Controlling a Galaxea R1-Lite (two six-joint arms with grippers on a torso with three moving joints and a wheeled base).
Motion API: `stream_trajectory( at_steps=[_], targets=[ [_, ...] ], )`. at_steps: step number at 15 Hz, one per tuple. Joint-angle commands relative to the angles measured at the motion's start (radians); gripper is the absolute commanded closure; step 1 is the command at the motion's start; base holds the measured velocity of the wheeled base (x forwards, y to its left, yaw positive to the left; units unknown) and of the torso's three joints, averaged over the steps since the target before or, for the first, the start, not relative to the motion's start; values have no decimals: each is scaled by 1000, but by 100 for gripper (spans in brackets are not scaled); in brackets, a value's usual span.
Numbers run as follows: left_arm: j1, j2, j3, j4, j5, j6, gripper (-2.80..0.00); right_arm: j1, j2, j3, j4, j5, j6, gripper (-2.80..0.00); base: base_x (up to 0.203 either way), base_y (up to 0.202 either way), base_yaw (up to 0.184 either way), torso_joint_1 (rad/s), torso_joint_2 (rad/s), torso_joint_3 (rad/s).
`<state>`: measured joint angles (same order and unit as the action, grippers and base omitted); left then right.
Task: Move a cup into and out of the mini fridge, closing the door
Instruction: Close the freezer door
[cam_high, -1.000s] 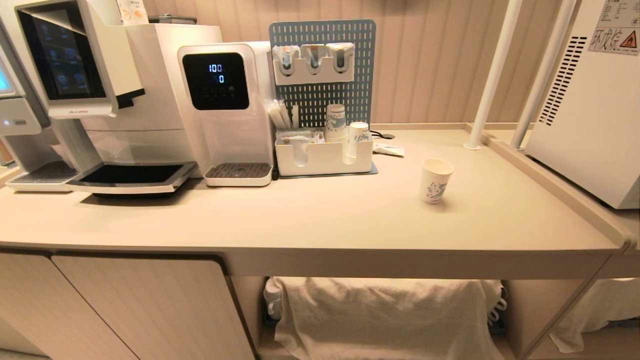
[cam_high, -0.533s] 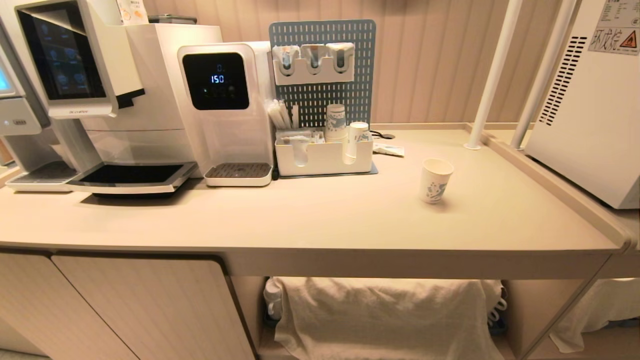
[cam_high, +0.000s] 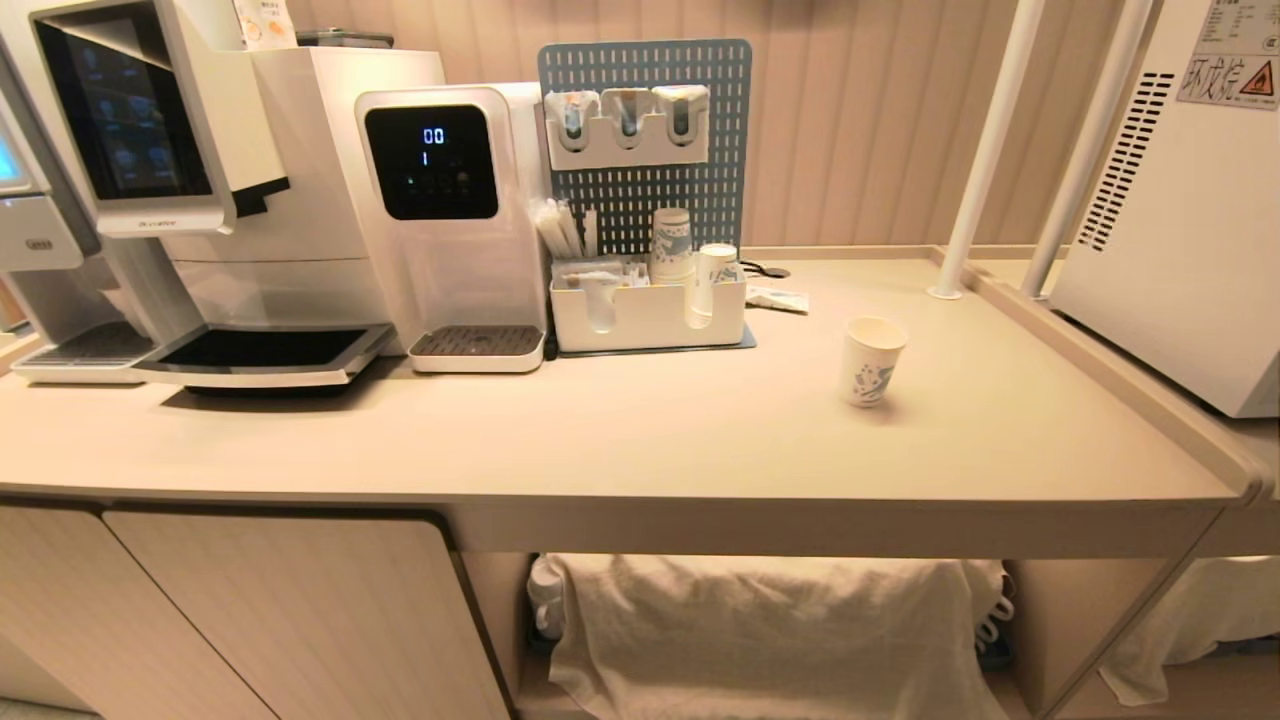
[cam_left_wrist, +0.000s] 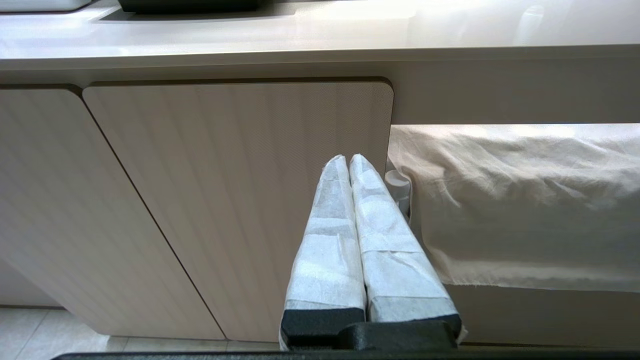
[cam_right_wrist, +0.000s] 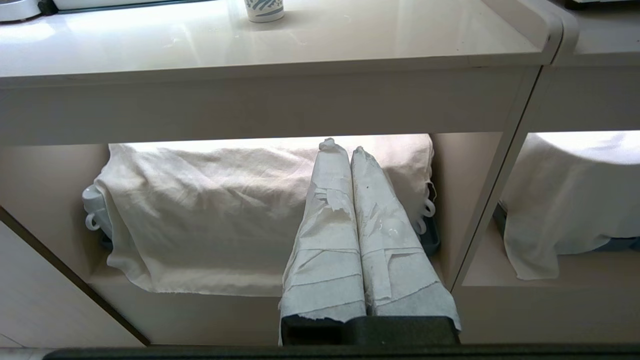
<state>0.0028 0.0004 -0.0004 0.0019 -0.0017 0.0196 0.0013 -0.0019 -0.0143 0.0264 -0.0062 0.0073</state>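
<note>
Nearest, low in front of the counter, the left gripper (cam_left_wrist: 348, 159) is seen pressed shut and empty, before a cupboard door (cam_left_wrist: 225, 200). The right gripper (cam_right_wrist: 342, 149) is also pressed shut with nothing in it, before a cloth (cam_right_wrist: 210, 200) draped under the counter (cam_high: 620, 440). On the counter, the cup (cam_high: 871, 361) is seen upright, alone, right of the middle. Behind it, a white tray (cam_high: 645, 315) with stacked cups (cam_high: 671, 245) is set before a blue pegboard (cam_high: 645, 150). A water machine (cam_high: 450, 220) shows "00" and "1". A coffee machine (cam_high: 200, 190) is beside it. At far right, the fridge (cam_high: 1180, 220) bears a warning sticker (cam_high: 1227, 80); its door cannot be seen.
</note>
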Motion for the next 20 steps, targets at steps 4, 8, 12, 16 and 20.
stream_trajectory(
  at_steps=[4, 8, 12, 16, 20],
  targets=[
    [0, 0, 0, 1, -1, 2, 0, 0, 0, 7, -13, 11, -41, 0, -147, 0, 1, 2, 0, 2],
    [0, 0, 0, 1, -1, 2, 0, 0, 0, 7, -14, 9, -37, 0, -193, 0, -2, 2, 4, 1],
    [0, 1, -1, 3, -6, 17, 0, 0, 0, 7, -14, 7, -31, 0, -156, -1, -3, 1, 1, 5],
    [1, 3, -1, 3, -8, 68, 0, 0, 0, 7, -16, 9, -41, 0, -2, -48, 2, 2, 2, 0],
    [2, 3, -1, 3, -9, 68, 0, 0, 0, 8, -16, 9, -40, 0, 0, -187, -3, 4, 4, 3]
  ],
)
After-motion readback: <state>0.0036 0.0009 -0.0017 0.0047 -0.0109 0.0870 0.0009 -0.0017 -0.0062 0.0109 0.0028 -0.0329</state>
